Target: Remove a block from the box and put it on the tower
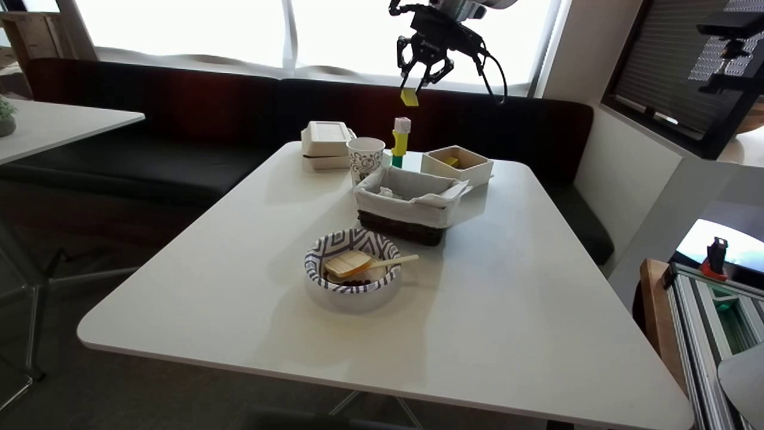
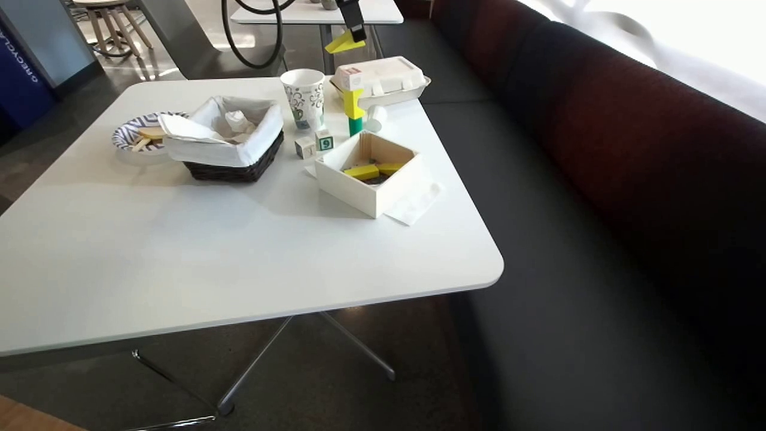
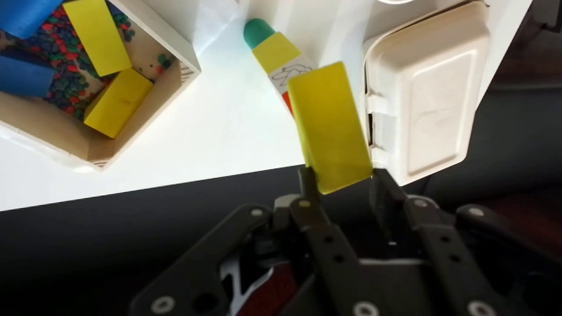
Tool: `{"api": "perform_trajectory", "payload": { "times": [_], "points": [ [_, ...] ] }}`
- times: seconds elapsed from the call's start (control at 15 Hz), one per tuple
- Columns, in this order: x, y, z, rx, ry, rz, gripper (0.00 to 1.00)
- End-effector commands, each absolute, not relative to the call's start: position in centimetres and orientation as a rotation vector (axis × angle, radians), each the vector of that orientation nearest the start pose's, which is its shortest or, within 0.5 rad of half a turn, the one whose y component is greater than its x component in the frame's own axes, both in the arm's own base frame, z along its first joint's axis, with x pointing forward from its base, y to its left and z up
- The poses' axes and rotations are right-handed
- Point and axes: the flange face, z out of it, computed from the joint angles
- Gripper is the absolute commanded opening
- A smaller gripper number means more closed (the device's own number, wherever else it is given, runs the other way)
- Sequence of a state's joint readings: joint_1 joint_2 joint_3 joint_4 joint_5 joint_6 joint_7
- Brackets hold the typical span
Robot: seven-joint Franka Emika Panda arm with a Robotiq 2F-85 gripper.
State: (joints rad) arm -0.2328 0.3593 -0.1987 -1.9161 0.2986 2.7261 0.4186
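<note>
My gripper (image 1: pixel 412 88) is shut on a yellow block (image 1: pixel 409 97) and holds it in the air above the tower (image 1: pixel 400 142). The wrist view shows the yellow block (image 3: pixel 331 125) tilted between the fingertips (image 3: pixel 343 175). The tower stands upright, with a green base, a yellow piece and a pale lettered cube on top. It also shows in an exterior view (image 2: pixel 353 105) and partly behind the held block in the wrist view (image 3: pixel 276 52). The pale wooden box (image 2: pixel 344 194) beside the tower holds yellow blocks (image 3: pixel 99 37), blue blocks (image 3: pixel 24 72) and small coloured bits.
A paper cup (image 2: pixel 304 99) and a pale clamshell container (image 2: pixel 383 78) stand close to the tower. Two lettered cubes (image 2: pixel 314 143) lie between the box and the cup. A cloth-lined basket (image 1: pixel 406 230) and a patterned bowl (image 1: pixel 319 283) stand farther along the table.
</note>
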Motion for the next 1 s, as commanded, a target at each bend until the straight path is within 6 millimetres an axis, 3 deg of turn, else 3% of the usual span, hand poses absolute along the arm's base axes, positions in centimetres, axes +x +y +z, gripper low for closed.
{"api": "perform_trajectory", "payload": {
  "times": [0.0, 0.93],
  "points": [
    [60.4, -27.1, 36.1, -2.555, 1.463, -0.695, 0.10],
    [61.3, -26.8, 33.7, -2.671, 1.358, -0.652, 0.10]
  ]
}}
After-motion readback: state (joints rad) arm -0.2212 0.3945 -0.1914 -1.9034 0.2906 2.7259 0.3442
